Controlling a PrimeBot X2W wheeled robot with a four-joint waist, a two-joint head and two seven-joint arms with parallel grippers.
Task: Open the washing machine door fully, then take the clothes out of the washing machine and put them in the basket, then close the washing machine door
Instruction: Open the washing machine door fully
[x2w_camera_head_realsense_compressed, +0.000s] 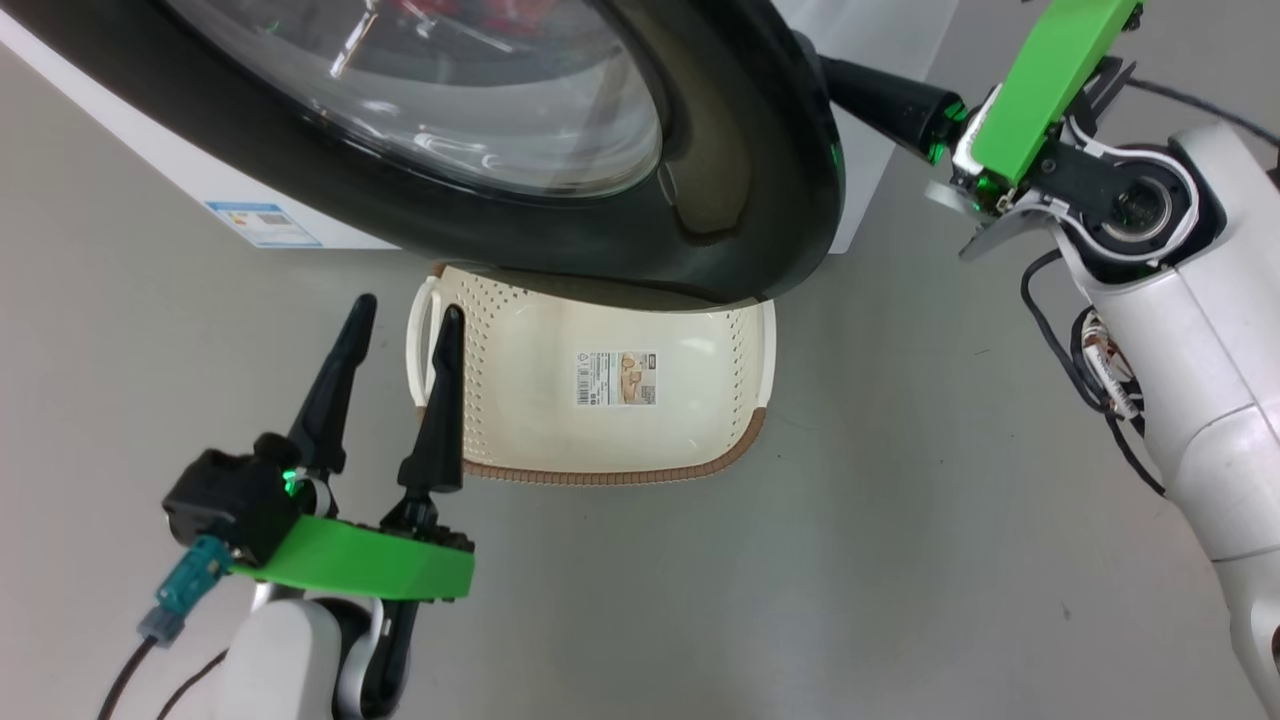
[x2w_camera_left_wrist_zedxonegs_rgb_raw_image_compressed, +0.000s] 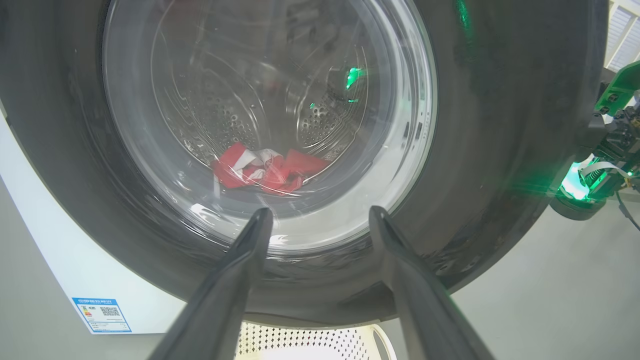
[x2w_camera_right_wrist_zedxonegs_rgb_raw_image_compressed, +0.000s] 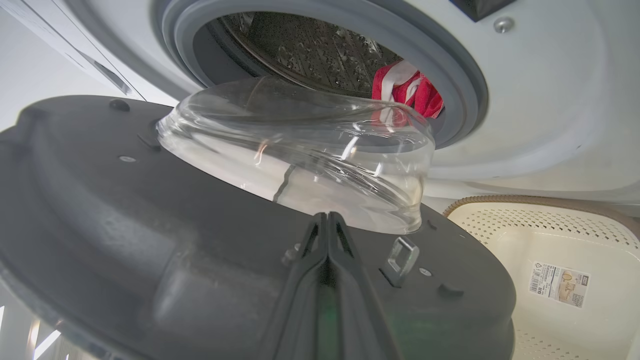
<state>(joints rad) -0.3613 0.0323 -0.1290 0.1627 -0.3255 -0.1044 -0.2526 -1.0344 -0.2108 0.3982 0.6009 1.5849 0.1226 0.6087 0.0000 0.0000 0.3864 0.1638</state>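
Left pincer (x2w_camera_head_realsense_compressed: 407, 308) hung wide open by the basket (x2w_camera_head_realsense_compressed: 600, 477), right pincer (x2w_camera_right_wrist_zedxonegs_rgb_raw_image_compressed: 327, 220) closed empty against the ajar door (x2w_camera_head_realsense_compressed: 770, 170).

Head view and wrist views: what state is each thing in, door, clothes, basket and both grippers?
washing machine door: partly open, swung off the drum opening.
clothes: inside the drum.
basket: empty, on the floor below the door.
left gripper: open, empty.
right gripper: shut, fingers together by the door's inner face.
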